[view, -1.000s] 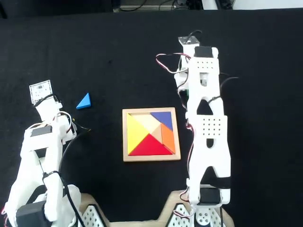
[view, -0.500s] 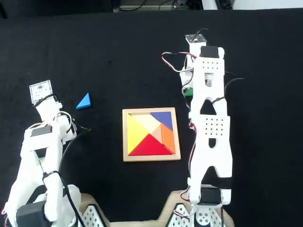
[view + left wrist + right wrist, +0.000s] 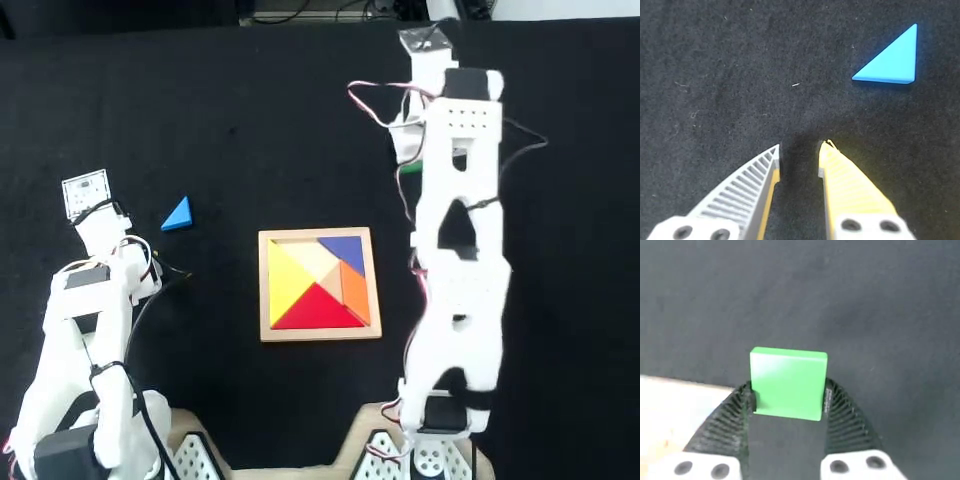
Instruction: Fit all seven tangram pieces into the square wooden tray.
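Observation:
The square wooden tray (image 3: 266,288) lies mid-table and holds yellow, red, orange and dark blue pieces. A light blue triangle (image 3: 178,215) (image 3: 892,62) rests on the black cloth to the tray's left. My left gripper (image 3: 800,149) hovers just short of it, open by a narrow gap with nothing between its fingers. At the far side of the table, beyond the tray's right corner, my right gripper (image 3: 788,396) is shut on a green square piece (image 3: 788,382) (image 3: 408,168). That piece is clear of the cloth.
The left arm (image 3: 95,290) stands at the table's left, the right arm (image 3: 455,260) stretches along the tray's right side. Black cloth covers the table. The wooden tray (image 3: 675,405) shows at the lower left in the right wrist view.
My right arm has carried the green square up. The left arm and blue triangle have not moved.

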